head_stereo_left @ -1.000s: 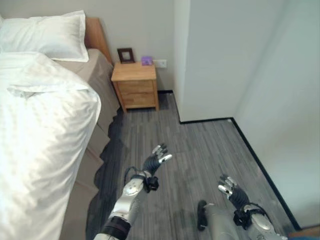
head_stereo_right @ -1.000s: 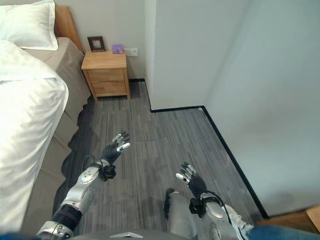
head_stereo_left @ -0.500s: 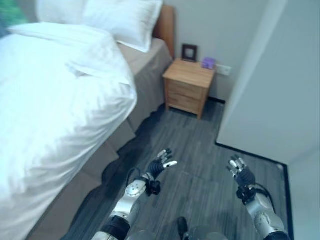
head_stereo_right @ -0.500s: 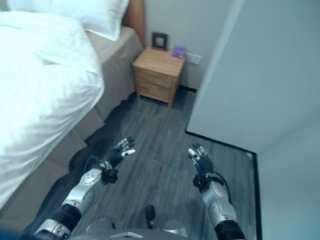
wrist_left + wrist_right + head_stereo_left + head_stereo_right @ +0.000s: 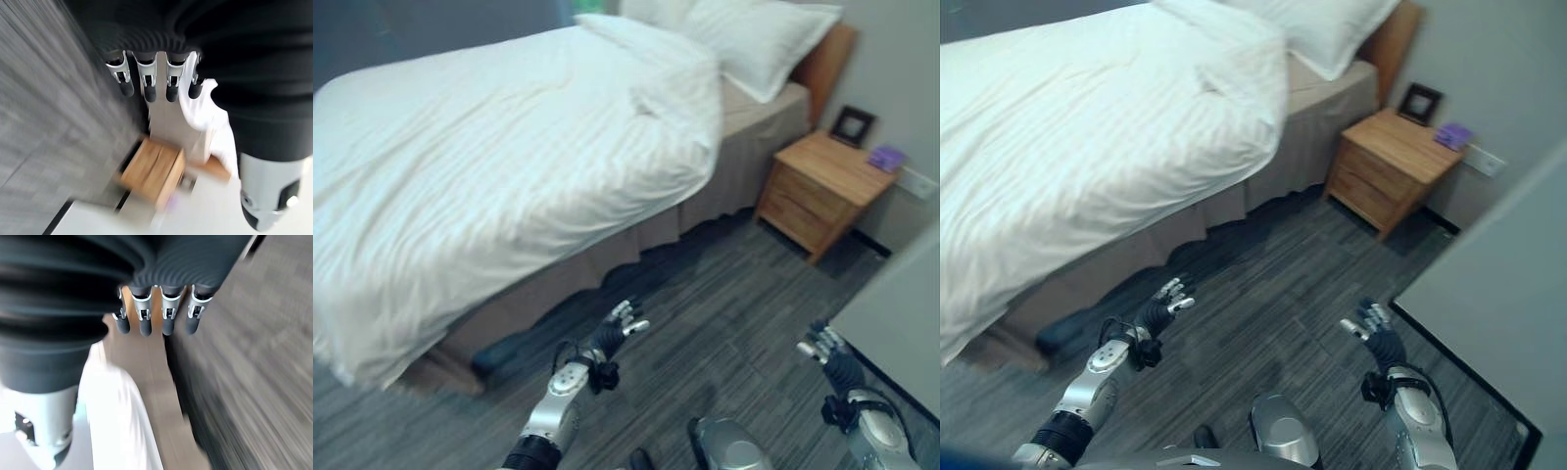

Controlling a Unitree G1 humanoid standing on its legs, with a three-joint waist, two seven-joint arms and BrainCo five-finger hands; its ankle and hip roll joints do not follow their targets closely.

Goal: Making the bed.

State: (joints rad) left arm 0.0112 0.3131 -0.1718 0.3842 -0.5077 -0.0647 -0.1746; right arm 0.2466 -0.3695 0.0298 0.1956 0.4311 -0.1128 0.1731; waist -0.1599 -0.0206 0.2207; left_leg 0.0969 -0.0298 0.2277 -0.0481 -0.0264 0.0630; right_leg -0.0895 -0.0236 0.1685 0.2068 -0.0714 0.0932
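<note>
A bed (image 5: pixel 636 230) with a beige skirt fills the upper left, covered by a rumpled white duvet (image 5: pixel 499 166) that hangs over its near side. Two white pillows (image 5: pixel 754 39) lie at the wooden headboard (image 5: pixel 822 59). My left hand (image 5: pixel 612 333) hovers open over the grey floor, a short way from the bed's side and holding nothing. My right hand (image 5: pixel 827 354) is also open and empty, low at the right. The left wrist view shows relaxed fingers (image 5: pixel 146 81); the right wrist view shows the same of its fingers (image 5: pixel 166 313).
A wooden nightstand (image 5: pixel 818 191) stands beside the headboard, with a dark picture frame (image 5: pixel 852 124) and a small purple object (image 5: pixel 886 157) on top. A light wall corner (image 5: pixel 901 313) juts in at the right. Grey plank floor (image 5: pixel 724 313) lies between bed and wall.
The camera has swung left, so the bed now spans much of the view. Both hands stay open and raised over the floor, holding nothing.
</note>
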